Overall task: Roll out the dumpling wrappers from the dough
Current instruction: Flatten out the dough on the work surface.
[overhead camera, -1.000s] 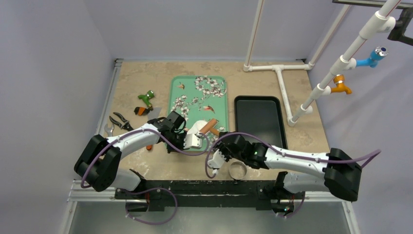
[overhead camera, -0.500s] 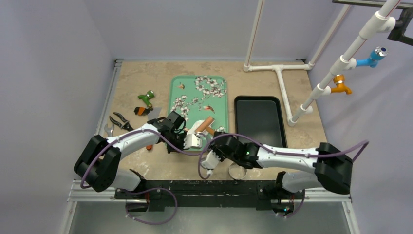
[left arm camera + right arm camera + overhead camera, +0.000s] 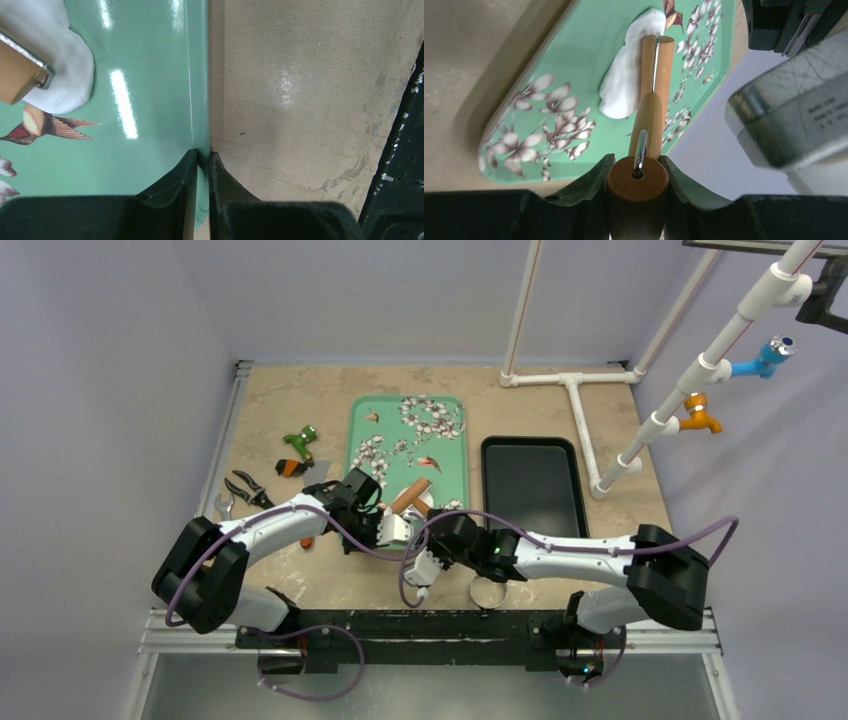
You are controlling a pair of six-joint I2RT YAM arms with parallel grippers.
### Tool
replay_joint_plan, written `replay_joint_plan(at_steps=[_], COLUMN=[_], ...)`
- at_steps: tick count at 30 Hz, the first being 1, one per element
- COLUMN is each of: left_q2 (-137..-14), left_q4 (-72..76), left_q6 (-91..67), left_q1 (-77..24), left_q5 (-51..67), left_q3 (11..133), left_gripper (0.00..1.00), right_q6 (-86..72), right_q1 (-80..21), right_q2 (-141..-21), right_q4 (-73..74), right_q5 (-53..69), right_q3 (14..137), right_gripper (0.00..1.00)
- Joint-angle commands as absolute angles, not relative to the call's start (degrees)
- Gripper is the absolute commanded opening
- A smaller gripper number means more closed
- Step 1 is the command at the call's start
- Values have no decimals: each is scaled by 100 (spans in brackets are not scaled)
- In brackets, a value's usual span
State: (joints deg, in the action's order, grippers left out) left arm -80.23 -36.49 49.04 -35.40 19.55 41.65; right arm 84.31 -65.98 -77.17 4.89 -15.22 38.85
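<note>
while left gripper (image 3: 203, 156) pinches green tray (image 3: 150, 75) rim, right gripper (image 3: 638, 160) clamps rolling pin (image 3: 651, 115) resting on dough (image 3: 621, 85).

Only faint print on a grey housing (image 3: 794, 120), too small to read.
</note>
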Motion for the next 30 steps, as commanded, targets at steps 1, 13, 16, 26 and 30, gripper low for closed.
replay_joint_plan(at_steps=[1,13,16,26,30], left_q2=[-8017,-8035,-8039,-7998,-8016], left_q4=[-3934,-3910,-3907,-3892,-3892], left_q6=[4878,4878,4878,4869,4886], left_q1=[-3600,-3599,-3596,-3595,-3597], left_q5=[2258,2240,2236,2229,2225], left_q3=[4019,4025,4034,4015,4017], left_gripper=[0,0,0,0,0], right_q6=[8505,7911,7976,7745,7482], right_q1=[-6532,-6539,-6537,-6567,-6627], right_q2=[-8175,-7016,-7722,-7760,-6893], right_q4=[956,1791,1152,1157,1829], right_q5=[-788,-619,-520,-813,-1086], right_q3=[3839,3161,3447,3446,3081], right_gripper=[0,0,0,0,0])
